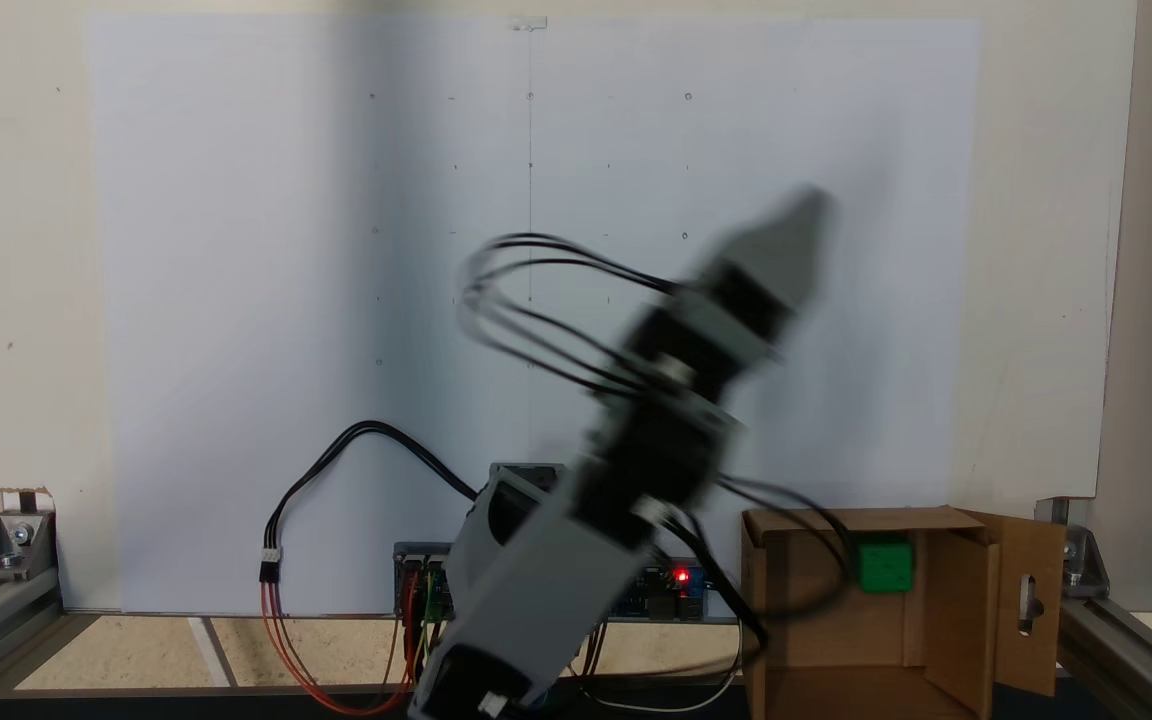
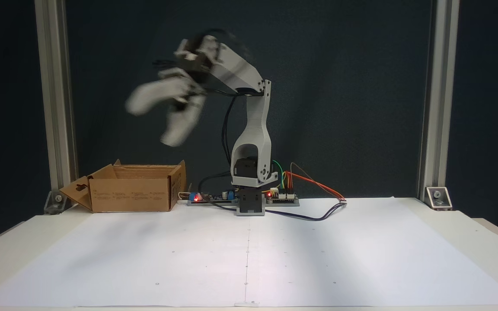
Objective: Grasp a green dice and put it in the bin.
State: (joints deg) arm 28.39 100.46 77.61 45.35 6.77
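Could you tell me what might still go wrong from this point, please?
1. The green dice lies inside the bin, near a wall; a knock to the box could disturb it.
2. The arm is motion-blurred, its open gripper above the paper; a fast swing could clip a flap.
3. Loose cables loop beside the arm and might snag.

White tabletop (image 2: 37,242) with a large paper sheet, a cardboard box and the arm's base.

A big white paper sheet (image 2: 249,255) (faintly dotted, with a thin centre line) covers most of the tabletop in both fixed views. At the far edge, in a fixed view, the brown bin (image 2: 132,194) sits at far left with its flaps open, one flap showing a handle slot. Just right of it lie the circuit boards (image 2: 214,198) with red lights, the arm's base (image 2: 250,203), and a black cable (image 2: 314,216) trailing right over the paper.
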